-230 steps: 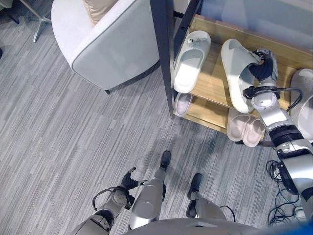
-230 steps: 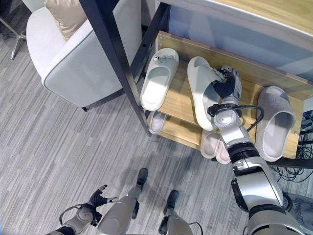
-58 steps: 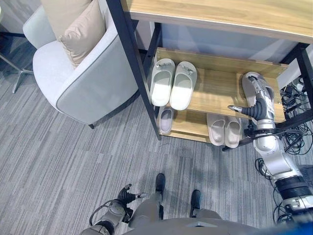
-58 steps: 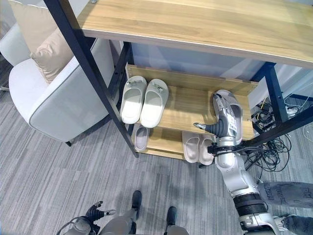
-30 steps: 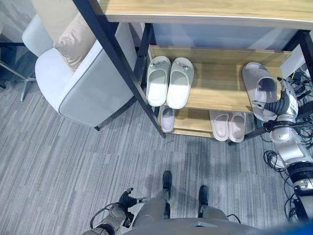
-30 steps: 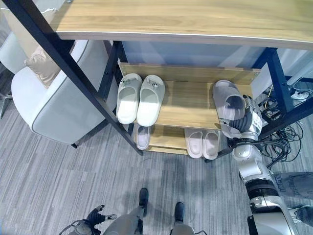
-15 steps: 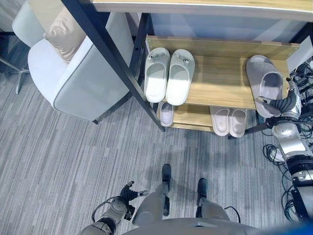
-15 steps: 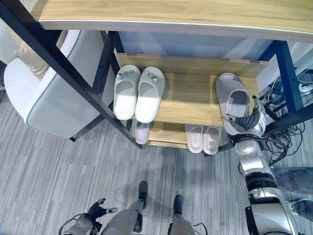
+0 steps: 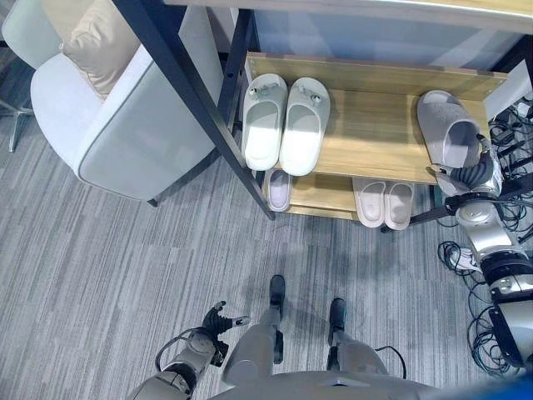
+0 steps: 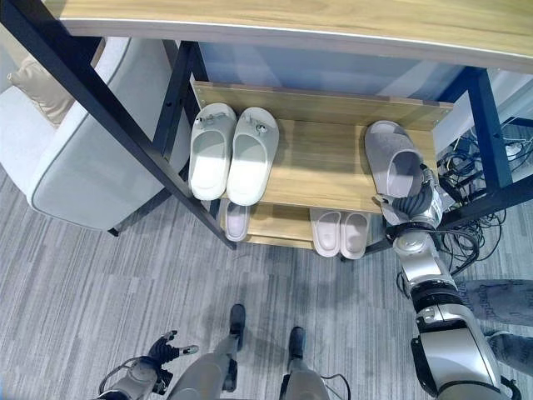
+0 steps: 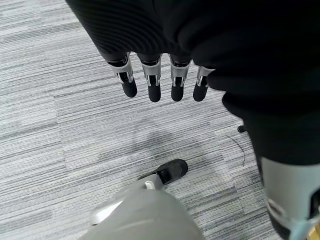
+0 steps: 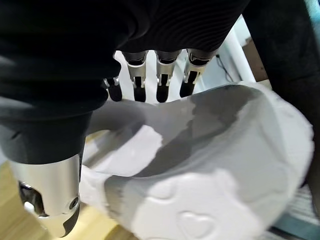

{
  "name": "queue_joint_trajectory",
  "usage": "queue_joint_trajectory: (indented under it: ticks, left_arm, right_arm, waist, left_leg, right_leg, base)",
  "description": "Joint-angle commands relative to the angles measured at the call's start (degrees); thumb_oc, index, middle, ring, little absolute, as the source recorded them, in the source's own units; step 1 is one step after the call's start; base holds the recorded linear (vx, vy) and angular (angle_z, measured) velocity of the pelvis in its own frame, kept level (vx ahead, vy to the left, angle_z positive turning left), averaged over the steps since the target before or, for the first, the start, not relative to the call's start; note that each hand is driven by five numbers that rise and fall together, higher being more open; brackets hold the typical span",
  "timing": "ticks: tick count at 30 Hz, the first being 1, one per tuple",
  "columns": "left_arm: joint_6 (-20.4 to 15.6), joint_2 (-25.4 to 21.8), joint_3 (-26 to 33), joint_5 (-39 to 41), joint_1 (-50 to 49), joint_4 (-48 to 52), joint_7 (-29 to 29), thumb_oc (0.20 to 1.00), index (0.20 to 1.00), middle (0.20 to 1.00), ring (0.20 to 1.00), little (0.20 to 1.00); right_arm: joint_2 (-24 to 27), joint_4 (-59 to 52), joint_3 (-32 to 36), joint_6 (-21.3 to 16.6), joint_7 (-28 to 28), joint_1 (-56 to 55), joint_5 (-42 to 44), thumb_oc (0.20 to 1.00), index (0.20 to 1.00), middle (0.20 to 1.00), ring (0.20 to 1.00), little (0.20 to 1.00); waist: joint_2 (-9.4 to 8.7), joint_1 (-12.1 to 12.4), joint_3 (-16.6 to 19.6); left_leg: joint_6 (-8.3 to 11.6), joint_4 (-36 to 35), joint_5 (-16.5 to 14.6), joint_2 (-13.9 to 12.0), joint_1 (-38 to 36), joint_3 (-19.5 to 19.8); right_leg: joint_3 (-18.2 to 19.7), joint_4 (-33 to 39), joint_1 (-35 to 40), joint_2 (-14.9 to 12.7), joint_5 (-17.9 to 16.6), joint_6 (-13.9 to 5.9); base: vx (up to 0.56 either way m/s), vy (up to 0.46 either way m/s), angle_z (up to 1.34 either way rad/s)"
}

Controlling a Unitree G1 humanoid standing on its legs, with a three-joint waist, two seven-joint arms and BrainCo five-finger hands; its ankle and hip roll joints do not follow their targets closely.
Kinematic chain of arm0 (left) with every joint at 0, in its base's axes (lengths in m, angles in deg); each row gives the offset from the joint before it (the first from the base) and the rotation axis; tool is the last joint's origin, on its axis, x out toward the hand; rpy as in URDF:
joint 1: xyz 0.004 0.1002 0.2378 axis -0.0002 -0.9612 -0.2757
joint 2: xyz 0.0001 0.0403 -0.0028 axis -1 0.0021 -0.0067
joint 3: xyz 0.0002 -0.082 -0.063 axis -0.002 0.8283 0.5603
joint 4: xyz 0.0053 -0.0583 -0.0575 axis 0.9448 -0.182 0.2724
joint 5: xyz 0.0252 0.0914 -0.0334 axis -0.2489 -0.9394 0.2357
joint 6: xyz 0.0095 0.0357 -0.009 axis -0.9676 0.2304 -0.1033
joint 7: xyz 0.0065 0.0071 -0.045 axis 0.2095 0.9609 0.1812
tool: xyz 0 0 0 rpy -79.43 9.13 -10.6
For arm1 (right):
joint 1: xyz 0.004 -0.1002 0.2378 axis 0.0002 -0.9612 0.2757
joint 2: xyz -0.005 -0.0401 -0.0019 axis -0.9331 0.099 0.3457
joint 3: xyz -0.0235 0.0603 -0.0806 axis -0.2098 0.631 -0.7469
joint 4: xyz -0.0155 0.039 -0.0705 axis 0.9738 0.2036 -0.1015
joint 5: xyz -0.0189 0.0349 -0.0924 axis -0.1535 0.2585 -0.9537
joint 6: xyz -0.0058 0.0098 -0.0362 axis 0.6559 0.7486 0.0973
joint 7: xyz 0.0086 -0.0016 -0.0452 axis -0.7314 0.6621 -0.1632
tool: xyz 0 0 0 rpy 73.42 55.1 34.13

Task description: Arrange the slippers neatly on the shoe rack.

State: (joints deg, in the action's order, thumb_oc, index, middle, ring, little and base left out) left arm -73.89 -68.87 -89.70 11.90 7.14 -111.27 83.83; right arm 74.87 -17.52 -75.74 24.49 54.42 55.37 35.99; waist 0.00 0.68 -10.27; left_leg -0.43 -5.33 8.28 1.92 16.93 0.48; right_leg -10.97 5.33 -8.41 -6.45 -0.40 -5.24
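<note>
Grey slipper point(image 10: 397, 169) lies at the right end of the shoe rack's point(image 10: 325, 171) middle wooden shelf; right hand point(image 10: 414, 205) is at its heel end, fingers point(image 12: 161, 80) straight above the slipper and thumb beside it, not clamped. White slipper pair point(image 10: 231, 154) sits side by side at the shelf's left end. Left hand point(image 9: 216, 319) hangs low over the carpet, fingers point(image 11: 152, 85) relaxed, holding nothing.
</note>
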Motion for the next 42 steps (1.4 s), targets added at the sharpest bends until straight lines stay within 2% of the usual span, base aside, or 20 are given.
queue_joint_trajectory:
  ticks: [1, 2, 3, 4, 11, 18, 20, 23, 25, 31, 35, 39, 42]
  left_arm:
    - [-0.2, -0.3, -1.2, 1.4, 2.1, -4.6, 1.0, 1.0, 1.0, 1.0, 1.0, 1.0]
    - [-0.2, -0.3, -1.2, 1.4, 2.1, -4.6, 1.0, 1.0, 1.0, 1.0, 1.0, 1.0]
    - [-0.2, -0.3, -1.2, 1.1, 2.2, -4.5, 0.9, 1.0, 1.0, 1.0, 1.0, 1.0]
    - [-0.3, -0.3, -1.1, 1.0, 2.3, -4.5, 0.9, 1.0, 1.0, 1.0, 1.0, 1.0]
    - [-0.3, 0.2, -0.7, 0.2, 3.2, -3.9, 1.4, 1.0, 1.0, 1.0, 1.0, 1.0]
    - [-0.2, 1.1, 0.0, -0.9, 3.6, -3.5, 2.5, 1.0, 1.0, 1.0, 1.0, 1.0]
    - [-0.2, 1.5, 0.5, -1.8, 3.6, -3.6, 3.4, 1.0, 1.0, 1.0, 1.0, 1.0]
    - [-0.1, 1.8, 0.9, -2.2, 3.3, -3.8, 3.9, 1.0, 1.0, 1.0, 1.0, 1.0]
    - [0.0, 1.7, 1.9, -3.0, 1.9, -3.8, 3.9, 1.0, 1.0, 1.0, 1.0, 1.0]
    - [0.2, 1.8, 2.3, -4.2, 0.0, -4.3, 3.7, 1.0, 1.0, 1.0, 1.0, 1.0]
    - [0.3, 1.6, 3.2, -4.7, -1.6, -4.6, 3.5, 1.0, 1.0, 1.0, 1.0, 1.0]
    - [0.1, 0.6, 5.5, -6.4, -3.9, -4.2, 2.7, 1.0, 1.0, 1.0, 1.0, 1.0]
    - [0.1, 0.2, 7.0, -7.3, -5.8, -4.1, 2.6, 1.0, 1.0, 1.0, 1.0, 1.0]
  right_arm:
    - [0.9, 1.7, -3.8, 2.0, -1.0, 2.5, -3.9, 0.89, 0.89, 0.89, 0.89, 0.89]
    - [0.9, 1.7, -3.8, 2.0, -1.0, 2.5, -4.0, 0.652, 0.652, 0.652, 0.652, 0.652]
    - [0.8, 3.7, -5.0, 2.8, -1.3, 2.5, -6.5, 0.36, 0.36, 0.36, 0.36, 0.36]
    - [0.8, 4.6, -5.4, 2.9, -1.3, 2.6, -7.3, 0.2, 0.2, 0.2, 0.2, 0.2]
    - [-1.2, 5.3, -6.4, 4.8, 0.1, -0.1, -14.2, 0.2, 0.2, 0.2, 0.2, 0.2]
    - [-3.4, -1.6, -4.2, 5.9, 4.7, -5.4, -19.9, 0.2, 0.2, 0.2, 0.2, 0.2]
    - [-4.6, -7.4, -2.5, 5.4, 7.0, -8.5, -22.0, 0.2, 0.2, 0.2, 0.2, 0.2]
    - [-5.5, -12.1, -1.0, 5.1, 7.7, -11.7, -22.9, 0.2, 0.2, 0.2, 0.2, 0.2]
    - [-6.1, -19.8, 1.2, 3.9, 7.6, -17.4, -24.7, 0.2, 0.2, 0.2, 0.2, 0.2]
    - [-7.1, -26.4, 3.5, 1.3, 7.7, -21.4, -23.4, 0.2, 0.2, 0.2, 0.2, 0.2]
    - [-7.3, -32.0, 4.7, -0.9, 6.2, -25.4, -22.4, 0.2, 0.2, 0.2, 0.2, 0.2]
    - [-7.0, -42.9, 6.2, -5.2, -0.5, -35.3, -22.5, 0.2, 0.2, 0.2, 0.2, 0.2]
    - [-7.0, -46.3, 6.5, -7.3, -3.9, -41.3, -22.5, 0.2, 0.2, 0.2, 0.2, 0.2]
  waist:
    - [-1.32, 1.1, 0.7]
    - [-1.31, 1.0, 0.7]
    - [-1.31, 1.1, 0.6]
    - [-1.32, 1.1, 0.6]
    - [-1.03, 1.0, 0.5]
    - [-0.84, 0.8, 0.6]
    - [-0.87, 0.3, 0.9]
    - [-1.07, 0.1, 1.5]
    - [-1.42, -0.6, 3.0]
    - [-1.66, -1.0, 4.2]
    - [-1.96, -1.2, 5.3]
    - [-2.57, -1.6, 6.4]
    - [-2.7, -1.7, 6.2]
  left_leg:
    - [3.14, 0.3, -6.7, -0.9, -1.5, 2.2]
    - [3.14, 0.3, -6.7, -0.9, -1.5, 2.2]
    - [3.13, 0.3, -6.7, -0.9, -1.5, 2.3]
    - [3.13, 0.3, -6.7, -0.8, -1.5, 2.3]
    - [2.94, 0.3, -6.9, -0.8, -2.0, 2.2]
    - [2.73, 0.3, -7.4, -0.9, -2.3, 2.0]
    - [2.63, 0.3, -7.7, -1.1, -2.8, 1.8]
    - [2.53, 0.3, -8.0, -1.2, -3.5, 1.6]
    - [2.4, 0.3, -8.6, -1.5, -5.3, 1.5]
    - [2.33, 0.3, -9.3, -1.6, -7.8, 1.0]
    - [2.36, 0.3, -9.7, -1.8, -9.7, 0.8]
    - [2.25, 0.3, -10.7, -2.4, -13.6, 1.0]
    - [1.87, 1.3, -12.0, -3.0, -17.1, 0.8]
  right_leg:
    - [-0.5, -0.8, -0.7, -5.4, -2.0, -3.92]
    - [-0.5, -0.8, -0.7, -5.4, -2.0, -3.92]
    - [-0.5, -0.9, -0.7, -5.4, -2.0, -3.93]
    - [-0.5, -0.9, -0.7, -5.4, -2.0, -3.93]
    - [-0.4, -1.2, -0.6, -5.6, -1.9, -3.98]
    - [-0.1, -1.3, -0.7, -5.7, -1.8, -4.02]
    - [0.0, -1.4, -0.3, -5.6, -1.5, -4.01]
    - [0.2, -1.6, 0.1, -5.6, -1.1, -3.96]
    - [0.1, -1.5, 1.8, -5.4, -0.6, -4.0]
    - [0.4, -1.3, 4.1, -5.2, -0.1, -3.98]
    - [0.3, -1.5, 6.0, -5.0, 0.6, -3.97]
    - [0.2, -4.5, 8.8, -4.7, 3.0, -3.6]
    - [1.0, -7.5, 10.8, -4.5, 5.1, -3.14]
  base:
    - [0.0, 0.0, 0.0]
    - [0.0, 0.0, 0.0]
    - [0.0, 0.0, 0.0]
    - [0.0, 0.0, 0.0]
    - [0.0, 0.0, 0.0]
    - [0.0, 0.0, 0.0]
    - [0.0, 0.0, 0.0]
    - [0.01, -0.002, -0.01]
    - [0.04, -0.007, -0.04]
    - [0.02, 0.003, -0.09]
    - [0.0, 0.0, -0.02]
    - [0.02, -0.015, 0.01]
    - [0.06, -0.027, -0.07]
